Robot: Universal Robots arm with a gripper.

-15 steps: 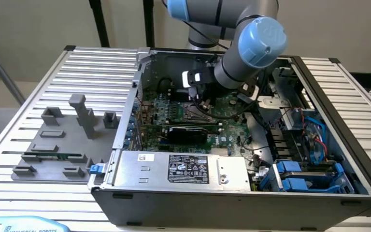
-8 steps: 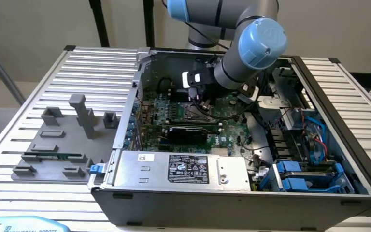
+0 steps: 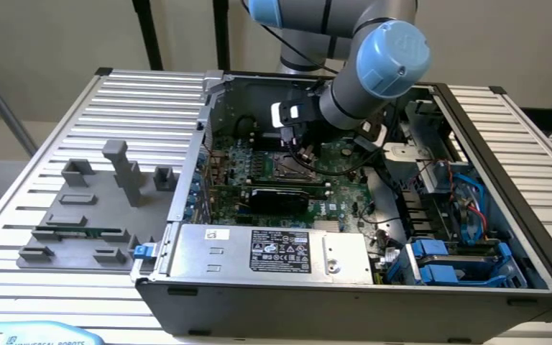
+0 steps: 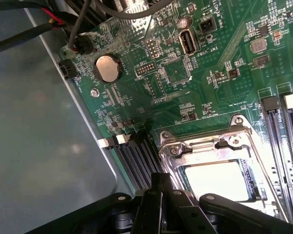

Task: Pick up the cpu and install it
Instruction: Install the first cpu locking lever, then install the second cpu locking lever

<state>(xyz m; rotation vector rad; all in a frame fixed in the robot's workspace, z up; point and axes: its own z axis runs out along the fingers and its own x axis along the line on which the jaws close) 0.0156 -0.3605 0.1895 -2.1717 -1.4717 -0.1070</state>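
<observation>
While hanging inside the open grey computer case (image 3: 199, 129), black gripper (image 4: 171, 204) directly above the dark metal-framed socket (image 4: 219, 161) on the green motherboard (image 4: 205, 87). Pale silvery square cpu (image 4: 217, 179) apparently lying within that frame, just beyond the fingertips. Fingers closed, holding nothing.

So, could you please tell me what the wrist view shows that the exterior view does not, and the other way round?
In the wrist view alone: the USB header, and a pale square, apparently the cpu, lying inside the socket frame, with the end effector just beside it.

In the exterior view alone: the whole computer case, the power supply, the blue drive bays, the grey fixture tray and the slatted table.

Shared: the green motherboard, the coin cell battery and the socket.
</observation>
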